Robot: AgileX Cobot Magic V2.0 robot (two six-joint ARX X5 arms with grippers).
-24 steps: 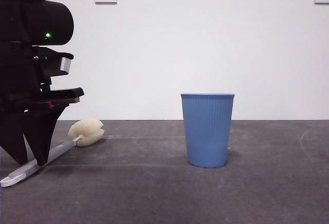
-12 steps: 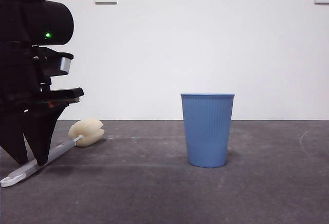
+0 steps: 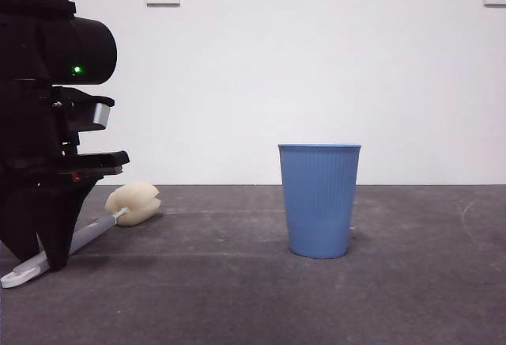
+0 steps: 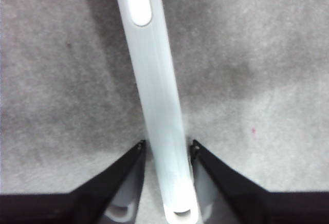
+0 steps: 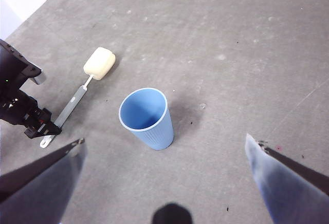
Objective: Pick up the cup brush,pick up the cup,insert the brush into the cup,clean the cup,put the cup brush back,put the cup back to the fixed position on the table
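Since the earlier frames, the left end effector (image 3: 47,254) has come down a little and its two jaws have drawn closer together around the handle of the cup brush (image 4: 154,100). In the left wrist view both jaw tips stand right against the handle's sides, near its looped end, so the jaws are nearly shut on it. The brush lies flat on the counter (image 3: 237,297) at the left, with its cream sponge head (image 3: 134,202) at the far end. The cup (image 3: 319,200) stands upright near the middle, well apart from the brush. The right end effector (image 5: 164,154) hangs high above the counter, jaws wide open, holding nothing.
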